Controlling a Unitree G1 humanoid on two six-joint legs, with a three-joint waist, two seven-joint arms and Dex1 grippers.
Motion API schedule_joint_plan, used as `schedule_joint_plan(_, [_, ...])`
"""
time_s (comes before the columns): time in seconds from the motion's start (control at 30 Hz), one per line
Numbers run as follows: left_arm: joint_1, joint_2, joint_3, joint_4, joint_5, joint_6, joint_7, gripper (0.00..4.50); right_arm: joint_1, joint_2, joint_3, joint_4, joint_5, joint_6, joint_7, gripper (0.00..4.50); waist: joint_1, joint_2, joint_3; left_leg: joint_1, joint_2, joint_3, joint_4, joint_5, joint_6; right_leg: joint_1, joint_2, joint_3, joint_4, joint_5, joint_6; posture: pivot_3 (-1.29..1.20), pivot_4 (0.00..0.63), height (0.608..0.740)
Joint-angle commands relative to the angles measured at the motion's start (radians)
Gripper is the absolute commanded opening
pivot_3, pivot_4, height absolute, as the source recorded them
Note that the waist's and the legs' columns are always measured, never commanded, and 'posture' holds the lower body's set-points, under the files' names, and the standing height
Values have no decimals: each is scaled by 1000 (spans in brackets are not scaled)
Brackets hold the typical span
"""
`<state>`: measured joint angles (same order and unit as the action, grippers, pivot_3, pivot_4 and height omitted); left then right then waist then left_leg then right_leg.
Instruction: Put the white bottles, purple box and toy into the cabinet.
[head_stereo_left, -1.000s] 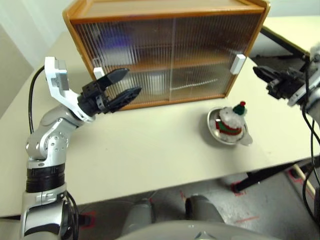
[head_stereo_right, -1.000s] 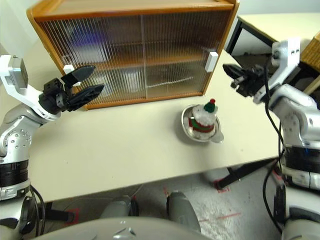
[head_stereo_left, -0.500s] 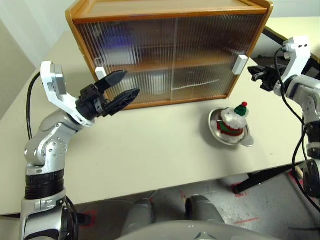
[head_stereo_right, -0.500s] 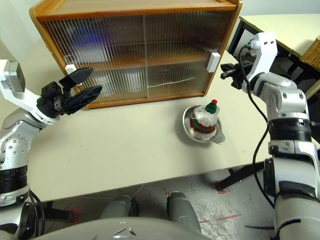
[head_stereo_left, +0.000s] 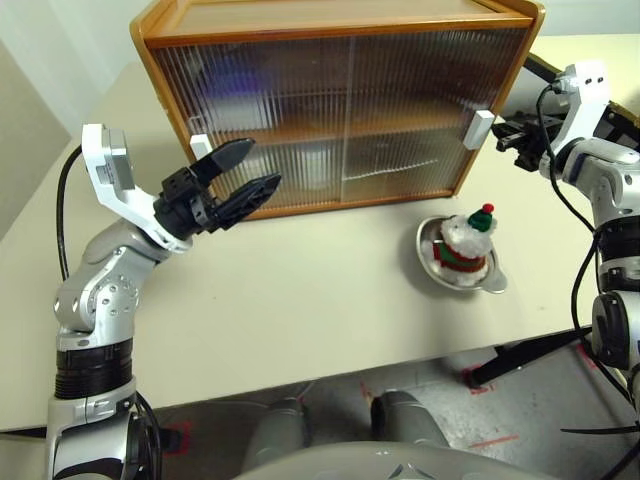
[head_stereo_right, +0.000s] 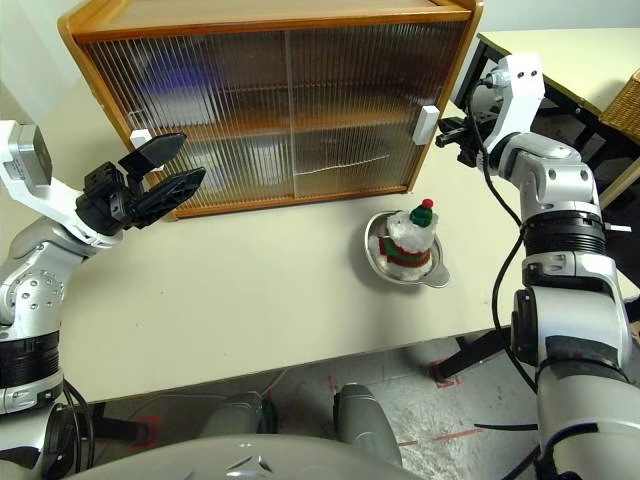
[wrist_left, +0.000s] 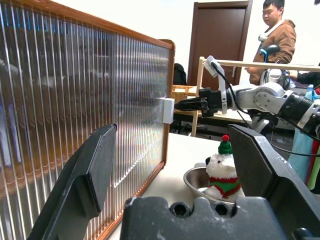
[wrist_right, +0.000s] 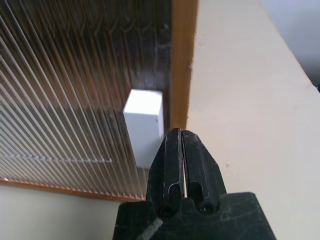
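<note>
place: lab | cues: floor tape marks (head_stereo_left: 480, 378); person (wrist_left: 272, 40) watching

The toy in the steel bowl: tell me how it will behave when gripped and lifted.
The toy looks fluffy, so it will probably squash under the fingers and weigh little. It stands upright in the shiny bowl, which may slide or tip if nudged.

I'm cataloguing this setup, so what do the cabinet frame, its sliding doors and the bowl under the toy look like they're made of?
Cabinet frame: likely wood, orange-brown, smooth finish.
Sliding doors: ribbed translucent plastic or glass; contents blur through.
Bowl: shiny metal, probably steel, mirror-like rim.
</note>
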<state>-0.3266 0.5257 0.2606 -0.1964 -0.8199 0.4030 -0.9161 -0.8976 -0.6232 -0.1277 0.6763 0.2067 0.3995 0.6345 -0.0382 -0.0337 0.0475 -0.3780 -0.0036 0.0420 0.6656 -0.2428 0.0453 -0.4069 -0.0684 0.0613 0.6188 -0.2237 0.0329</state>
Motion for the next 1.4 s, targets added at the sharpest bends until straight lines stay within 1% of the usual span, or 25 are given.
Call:
schedule_joint_plan(0.03, [-9,-6,-11,-13,5,-4,4,4500,-20,26,20,12,-15,-11,8,19,-2,0,0,0,0,0,0,0,0,0,0,0,0,0,0,32,0,740])
schedule_joint_plan(0.47, [-10,-16,-14,-19,4,-4,11,4500,-21,154,70,-107,-17,62,11,19,-1,0,0,2,0,0,0,0,0,0,0,0,2,1,-2,37,0,740])
schedule_joint_plan(0.77, [7,-10,-8,-36,4,-4,20,4500,-41,276,113,-152,-30,93,-21,19,-5,0,0,3,1,0,0,0,-1,-1,0,0,4,2,-3,45,0,740])
schedule_joint_plan(1.17, [18,-8,-5,-52,20,-22,43,4500,-82,428,141,-150,-29,104,-59,19,-12,0,0,5,1,0,0,-2,-4,-1,1,0,6,2,-4,68,0,740])
schedule_joint_plan(1.3, [21,-7,-4,-57,16,-21,47,4500,-97,472,150,-141,-30,101,-63,19,-12,0,0,4,1,0,0,-2,-4,-1,2,-1,7,2,-5,71,0,740])
schedule_joint_plan(1.4, [20,-6,-5,-58,15,-21,50,4500,-101,484,158,-138,-33,97,-62,19,-19,0,0,4,1,0,0,-3,-5,-1,1,0,7,2,-5,71,0,740])
